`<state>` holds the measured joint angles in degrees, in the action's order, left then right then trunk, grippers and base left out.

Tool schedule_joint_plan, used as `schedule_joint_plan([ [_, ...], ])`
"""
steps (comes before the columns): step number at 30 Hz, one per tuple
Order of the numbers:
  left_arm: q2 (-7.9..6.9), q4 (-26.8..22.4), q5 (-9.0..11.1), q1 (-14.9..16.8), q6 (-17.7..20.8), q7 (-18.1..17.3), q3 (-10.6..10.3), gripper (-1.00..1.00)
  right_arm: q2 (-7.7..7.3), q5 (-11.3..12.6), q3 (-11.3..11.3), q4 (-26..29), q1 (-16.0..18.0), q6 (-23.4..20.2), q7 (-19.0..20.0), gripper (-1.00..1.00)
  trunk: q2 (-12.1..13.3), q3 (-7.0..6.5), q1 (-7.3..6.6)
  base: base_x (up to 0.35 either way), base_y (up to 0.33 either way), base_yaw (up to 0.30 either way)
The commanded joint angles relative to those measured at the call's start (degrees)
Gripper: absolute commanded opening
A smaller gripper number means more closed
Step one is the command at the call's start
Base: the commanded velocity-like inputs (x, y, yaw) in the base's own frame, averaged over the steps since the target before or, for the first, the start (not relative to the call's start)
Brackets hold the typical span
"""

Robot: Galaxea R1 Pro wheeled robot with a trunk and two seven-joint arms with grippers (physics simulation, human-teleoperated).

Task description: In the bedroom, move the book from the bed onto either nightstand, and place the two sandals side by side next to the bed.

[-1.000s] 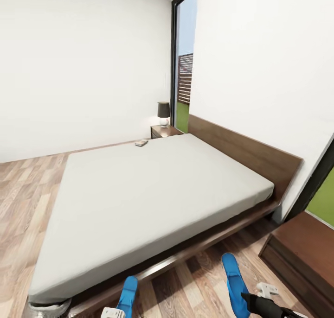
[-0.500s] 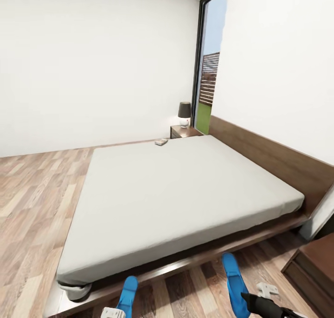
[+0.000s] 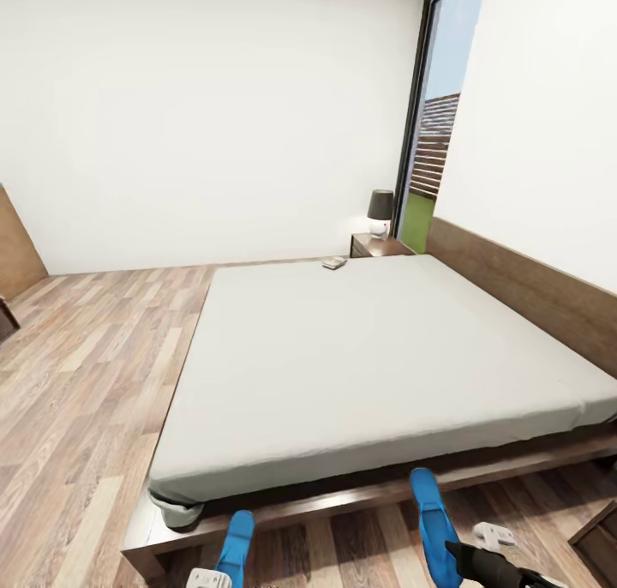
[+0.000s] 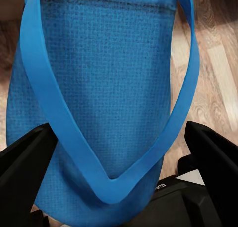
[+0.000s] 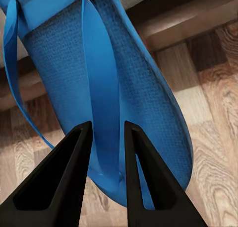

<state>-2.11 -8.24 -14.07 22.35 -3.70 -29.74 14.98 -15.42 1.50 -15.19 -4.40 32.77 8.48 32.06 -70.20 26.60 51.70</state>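
Left gripper (image 4: pixel 116 187): a blue sandal (image 4: pixel 99 98) is carried here, its sole lying between the two dark fingers (image 4: pixel 25 162). Whether the sole is truly pinched cannot be told from the left wrist view, since the fingers stand wide on either side of it; in the head view the sandal (image 3: pixel 236 547) is seen raised off the floor, so a grasp is judged likely.

Right gripper (image 5: pixel 106 152): the second sandal (image 5: pixel 109 88) is grasped, the fingers being closed on its centre strap. In the head view this sandal (image 3: pixel 433 524) is held in front of the middle of the bed frame's near side.

Reason for the hold: both sandals are judged to be carried together so that they can be set down side by side on the floor (image 3: pixel 86 382) next to the bed (image 3: pixel 377 357).

Book (image 3: pixel 334 263): it lies at the far edge of the mattress, just left of the nightstand (image 3: pixel 377 245), well apart from both grippers. The short distance to that nightstand is judged to make it the natural place for the book.

Nightstand: a small lamp (image 3: pixel 379 213) with a dark shade is stood on it, beside the tall window (image 3: pixel 433 159).

Writing: part of a white label is seen on the left gripper body in the left wrist view, but it is cut off and cannot be read. The book's cover is too small for any lettering to be made out.
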Motion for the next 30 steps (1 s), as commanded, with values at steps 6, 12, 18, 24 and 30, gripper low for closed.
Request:
schedule_joint_plan([
  [6,0.01,0.06,-0.63,0.06,-0.35,-0.15,0.4,-1.0,-0.05,0.26,-0.19,-0.26,0.1,0.31,0.37,-1.0,-0.04,0.06,0.0,0.0,0.0,0.293],
  [12,0.01,0.06,-0.61,0.06,-0.35,-0.15,0.4,-1.0,-0.05,0.26,-0.19,-0.26,0.1,0.31,0.37,-1.0,-0.04,0.06,0.0,0.0,0.0,0.173],
  [18,0.01,0.06,-0.62,0.06,-0.35,-0.15,0.4,-1.0,-0.05,0.26,-0.19,-0.26,0.1,0.31,0.38,-1.0,-0.04,0.06,0.0,-0.11,0.0,0.008],
  [24,0.01,0.06,-0.61,0.06,-0.35,-0.15,0.4,-1.0,-0.05,0.26,-0.19,-0.26,0.09,0.31,0.38,-1.0,-0.04,0.06,0.0,-0.11,0.0,0.0],
  [30,0.01,0.06,-0.62,0.06,-0.35,-0.15,0.4,-1.0,-0.05,0.26,-0.19,-0.26,0.1,0.31,0.38,-1.0,-0.04,0.06,0.0,-0.002,0.0,0.0],
])
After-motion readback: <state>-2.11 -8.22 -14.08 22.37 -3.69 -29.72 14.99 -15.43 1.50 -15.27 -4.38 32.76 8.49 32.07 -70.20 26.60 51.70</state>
